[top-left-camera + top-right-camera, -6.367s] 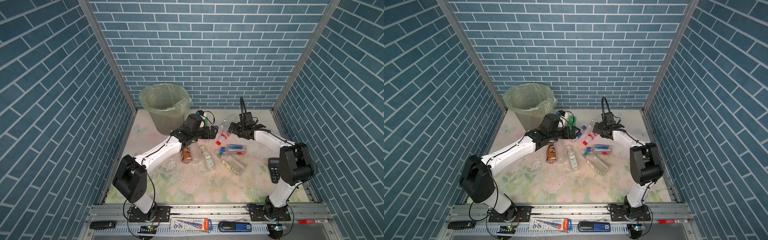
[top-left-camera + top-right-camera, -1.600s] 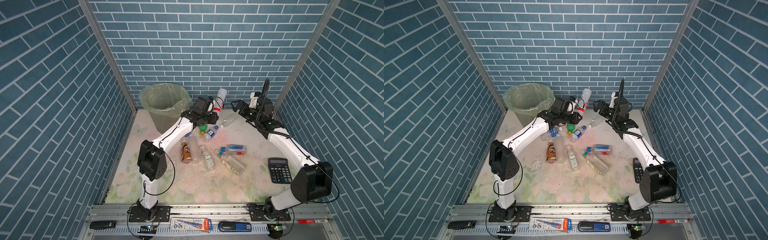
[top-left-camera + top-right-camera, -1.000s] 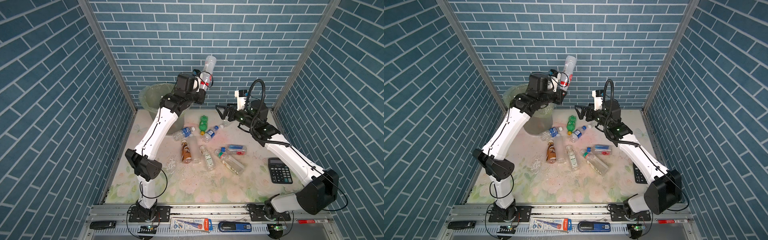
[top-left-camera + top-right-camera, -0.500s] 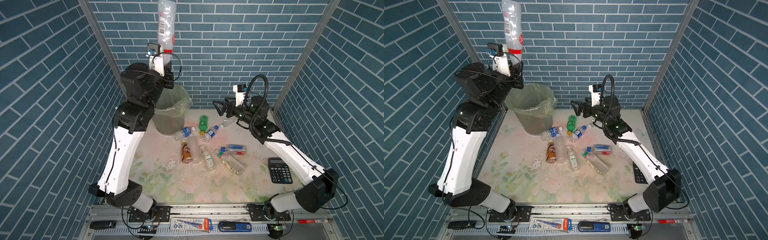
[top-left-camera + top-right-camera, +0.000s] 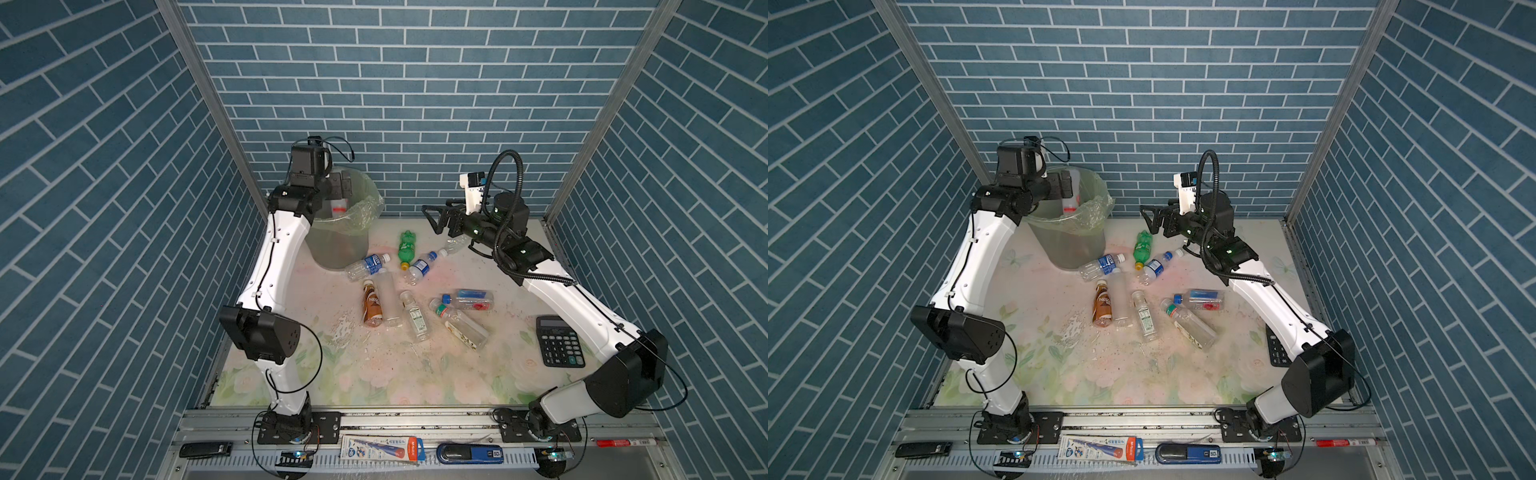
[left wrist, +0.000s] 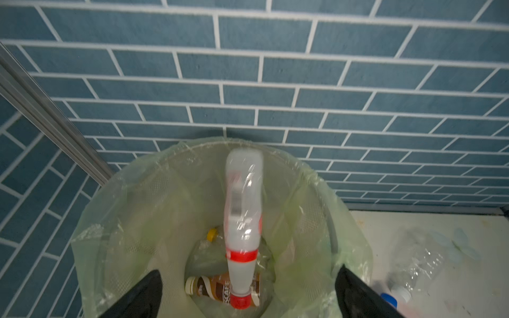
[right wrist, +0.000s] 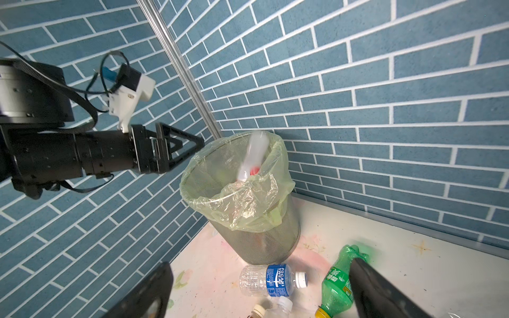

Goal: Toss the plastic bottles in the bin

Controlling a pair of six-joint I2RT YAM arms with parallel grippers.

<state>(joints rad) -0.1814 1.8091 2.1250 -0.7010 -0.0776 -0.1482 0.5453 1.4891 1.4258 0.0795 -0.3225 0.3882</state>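
Note:
The bin (image 5: 360,208) (image 5: 1088,245) stands at the back left, lined with a pale green bag. My left gripper (image 5: 347,189) (image 6: 248,271) is open just above its rim. A clear bottle with a red band and cap (image 6: 242,220) (image 7: 253,157) drops cap-down into the bin, free of the fingers. A brown bottle (image 6: 209,286) lies at the bin's bottom. My right gripper (image 5: 430,216) (image 7: 260,263) hangs open and empty above the table near a green bottle (image 5: 407,245) (image 7: 338,280). Several more bottles lie mid-table, including a blue-labelled one (image 5: 370,264) and a brown one (image 5: 372,305).
A black calculator (image 5: 559,347) lies at the table's right edge beside the right arm. Blue brick walls close in the back and both sides. In the right wrist view the left gripper (image 7: 192,143) reaches toward the bin from the side.
The left arm has swung down from high overhead to the bin's rim, and its gripper has opened and let go of the red-capped bottle. The right arm has risen higher above the table.

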